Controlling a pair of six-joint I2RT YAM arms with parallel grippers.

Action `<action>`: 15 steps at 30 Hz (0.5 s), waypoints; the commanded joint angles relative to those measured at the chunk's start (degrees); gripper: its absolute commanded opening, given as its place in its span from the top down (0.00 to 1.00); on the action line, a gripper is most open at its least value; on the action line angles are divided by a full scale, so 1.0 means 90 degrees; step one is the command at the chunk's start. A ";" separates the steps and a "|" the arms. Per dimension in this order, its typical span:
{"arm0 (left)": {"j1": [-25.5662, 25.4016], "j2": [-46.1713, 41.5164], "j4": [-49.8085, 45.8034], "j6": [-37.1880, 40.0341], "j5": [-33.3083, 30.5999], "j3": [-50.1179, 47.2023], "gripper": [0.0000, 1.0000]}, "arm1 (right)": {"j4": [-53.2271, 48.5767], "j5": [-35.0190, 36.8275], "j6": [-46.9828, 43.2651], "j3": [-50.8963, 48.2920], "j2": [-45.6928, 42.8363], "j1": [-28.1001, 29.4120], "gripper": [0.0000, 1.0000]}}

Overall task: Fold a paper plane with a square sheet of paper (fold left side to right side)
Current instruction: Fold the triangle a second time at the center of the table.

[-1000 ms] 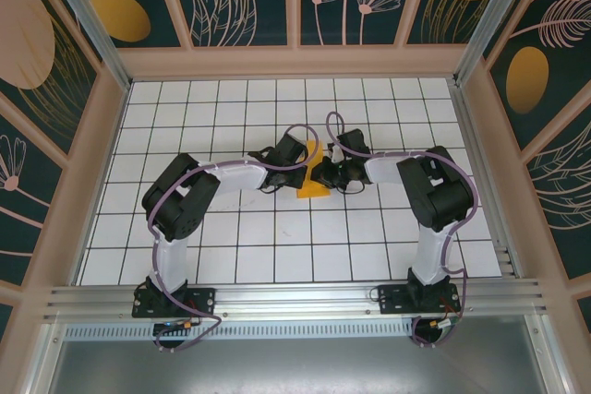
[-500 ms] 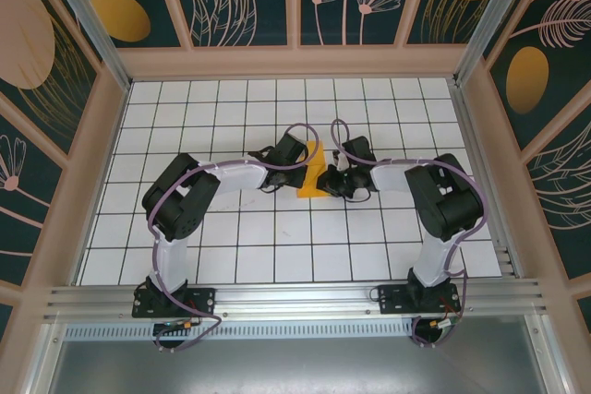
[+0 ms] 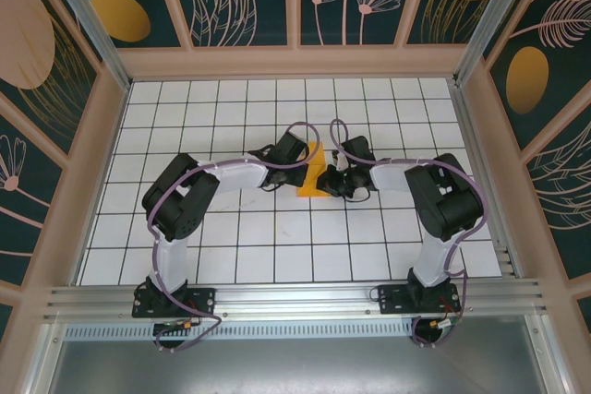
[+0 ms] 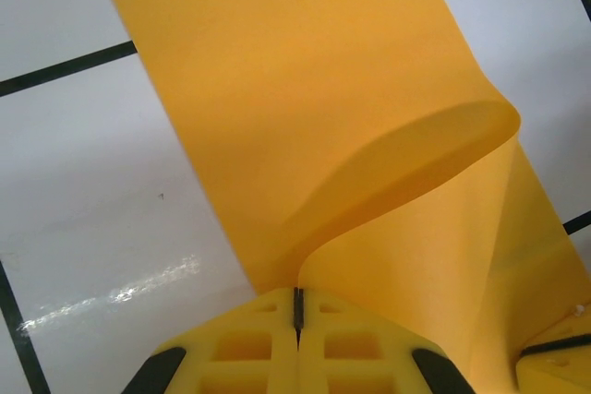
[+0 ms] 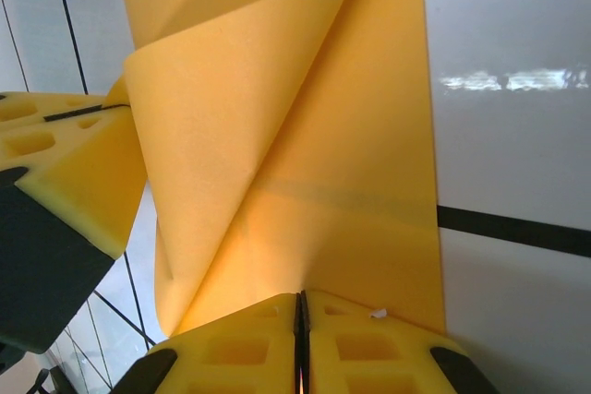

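The square sheet of paper (image 3: pixel 313 173), plain orange-yellow, stands lifted off the white grid table (image 3: pixel 277 237) at its middle, between both arms. My left gripper (image 3: pixel 300 161) is shut on its left side. In the left wrist view the yellow fingers (image 4: pixel 249 339) meet at the left gripper (image 4: pixel 297 294), pinching the sheet (image 4: pixel 305 89), which curls over in a loop. My right gripper (image 3: pixel 331 180) presses on the sheet's near end. In the right wrist view the right gripper (image 5: pixel 300 300) presses down on the sheet (image 5: pixel 342 163), whose far flap rolls over to the left.
The other arm's yellow finger (image 5: pixel 65 163) sits close on the left in the right wrist view. Wooden walls (image 3: pixel 295 62) with a dark floral pattern close in the table on three sides. An aluminium rail (image 3: pixel 295 297) runs along the near edge by the arm bases.
The right gripper has moved slightly right, away from the left gripper. The left arm has barely moved.
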 commanded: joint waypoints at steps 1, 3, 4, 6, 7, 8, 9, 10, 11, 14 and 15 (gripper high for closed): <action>0.0039 0.0005 -0.0127 0.0141 -0.0102 0.0184 1.00 | -0.0452 0.0348 -0.0135 0.0003 0.0213 0.0049 0.87; 0.0038 0.0072 -0.0147 0.0156 -0.0105 0.0208 1.00 | -0.0451 0.0347 -0.0143 0.0013 0.0207 0.0041 0.87; 0.0040 0.0088 -0.0147 0.0155 -0.0121 0.0208 1.00 | -0.0458 0.0343 -0.0147 0.0013 0.0214 0.0044 0.87; 0.0041 0.0137 -0.0183 0.0142 -0.0152 0.0195 1.00 | -0.0474 0.0346 -0.0161 0.0022 0.0198 0.0045 0.87; 0.0046 0.0137 -0.0203 0.0137 -0.0178 0.0189 1.00 | -0.0485 0.0354 -0.0161 0.0020 0.0200 0.0039 0.87; 0.0043 0.0142 -0.0215 0.0132 -0.0231 0.0168 1.00 | -0.0496 0.0366 -0.0171 0.0021 0.0196 0.0039 0.87; 0.0038 0.0118 -0.0218 0.0136 -0.0279 0.0146 1.00 | -0.0500 0.0370 -0.0171 0.0017 0.0191 0.0044 0.87; 0.0038 0.0086 -0.0215 0.0137 -0.0307 0.0097 1.00 | -0.0494 0.0365 -0.0171 0.0015 0.0195 0.0044 0.87; 0.0048 0.0069 -0.0207 0.0126 -0.0318 0.0065 1.00 | -0.0484 0.0361 -0.0171 0.0020 0.0194 0.0041 0.87; 0.0043 0.0074 -0.0167 0.0096 -0.0238 0.0003 1.00 | -0.0460 0.0322 -0.0181 0.0032 0.0182 0.0040 0.87; 0.0038 0.0105 -0.0148 0.0083 -0.0212 -0.0006 1.00 | -0.0429 0.0293 -0.0181 0.0030 0.0170 0.0044 0.87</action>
